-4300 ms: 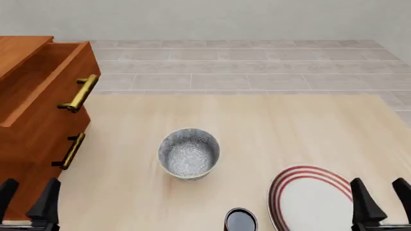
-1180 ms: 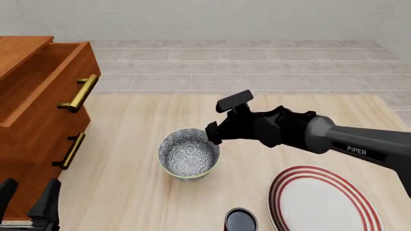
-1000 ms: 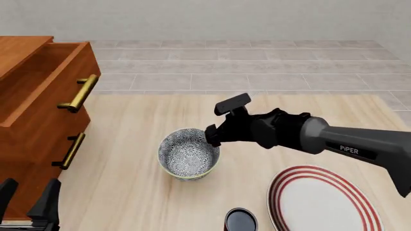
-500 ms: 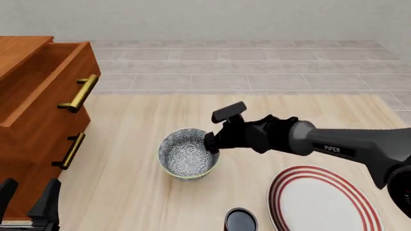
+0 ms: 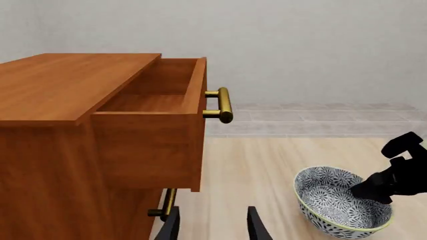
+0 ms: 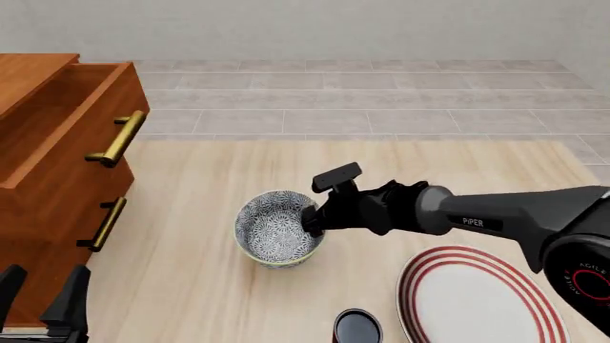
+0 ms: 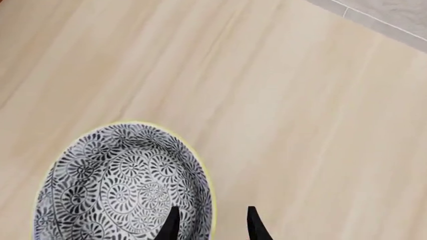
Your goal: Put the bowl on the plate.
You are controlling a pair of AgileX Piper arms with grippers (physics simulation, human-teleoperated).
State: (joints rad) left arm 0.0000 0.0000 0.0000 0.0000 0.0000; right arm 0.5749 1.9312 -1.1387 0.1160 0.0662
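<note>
the bowl point(image 6: 277, 228) is sat mid-table, left of the plate point(image 6: 476, 296). its right wall is straddled by the right gripper point(image 6: 312, 220), fingers apart, not clamped yet. left gripper point(image 6: 40, 304) is parked open.

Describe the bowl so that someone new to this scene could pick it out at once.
Start at the wooden drawer cabinet on the table's left; the bowl stands just right of it, mid-table, with the right gripper straddling its rim. Its dense grey-and-white floral pattern separates it from the red-ringed plate and small dark cup.
</note>
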